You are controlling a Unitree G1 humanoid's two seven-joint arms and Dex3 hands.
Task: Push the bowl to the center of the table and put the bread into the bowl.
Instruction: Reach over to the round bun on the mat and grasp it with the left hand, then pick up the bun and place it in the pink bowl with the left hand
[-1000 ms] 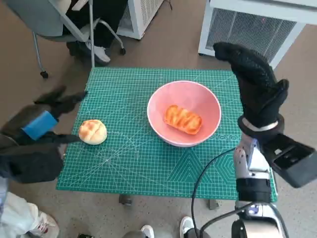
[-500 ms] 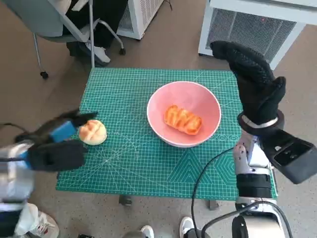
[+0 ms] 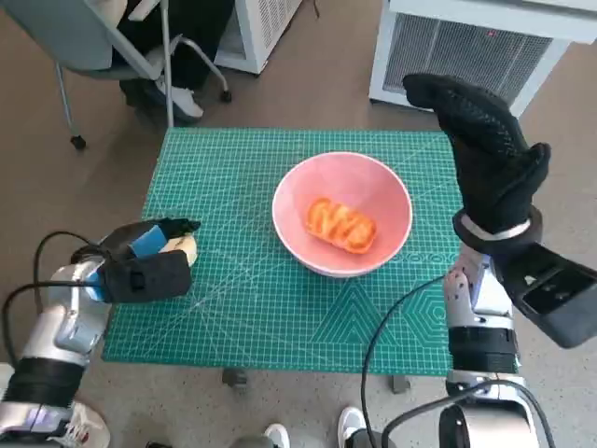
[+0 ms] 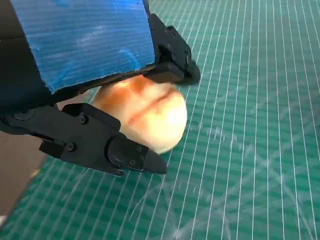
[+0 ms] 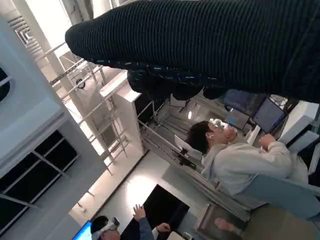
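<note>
Step in hand: I grasp the round golden bread roll [image 3: 183, 248] at the green mat's [image 3: 242, 308] left edge; left hand [image 3: 145, 264] fingers bracket it, unclamped. Right hand [image 3: 485, 154] raised, holding nothing. Next: clamp, lift toward pink plastic bowl [image 3: 373, 191].

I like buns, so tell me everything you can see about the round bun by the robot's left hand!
The bun is small, round and pale golden, with browner creases scoring its top. It looks soft and a little shiny. It sits on the green mat near its left edge, apart from the pink bowl. The left hand is over it: black fingers lie on both sides, so only part shows. Whether they squeeze it yet is unclear.
</note>
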